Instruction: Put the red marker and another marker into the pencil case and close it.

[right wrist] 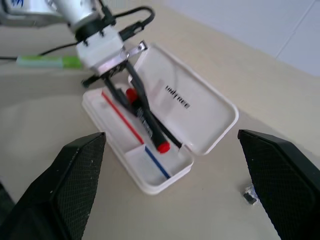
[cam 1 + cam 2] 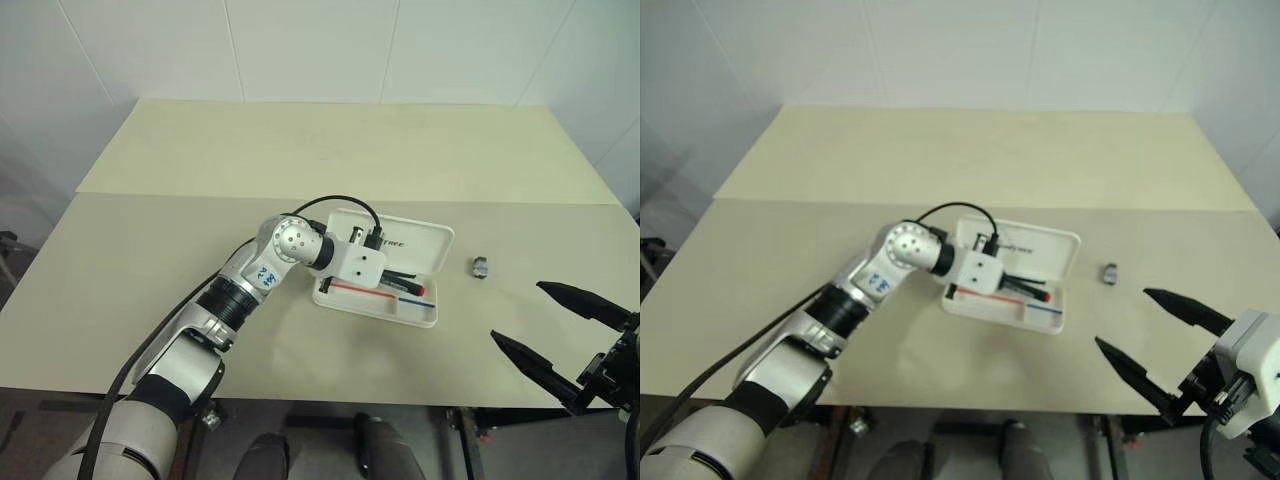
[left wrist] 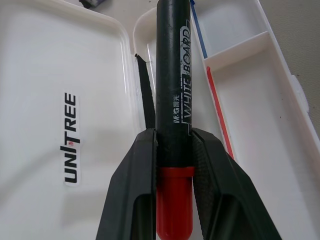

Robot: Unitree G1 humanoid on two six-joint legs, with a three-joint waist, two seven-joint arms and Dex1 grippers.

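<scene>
The left arm is stretched from 7 o'clock toward the table's centre, wrist bent so the left gripper [image 3: 172, 150] points toward 3 o'clock and slightly down. Its two black fingers [image 3: 132, 185] are clamped on the red marker [image 3: 173, 90]. The right gripper [image 2: 545, 320] is held at 4 o'clock, roughly level, its fingers spread wide, nothing between them.

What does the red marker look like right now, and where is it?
The red marker is a slim whiteboard pen with a black barrel, white lettering, and red at both ends. The left gripper is shut on it, its two black fingers pinching the barrel near one red end. The marker lies tilted over the tray of the open white pencil case, beside the red and blue stripe. I cannot tell whether it touches the tray.
</scene>
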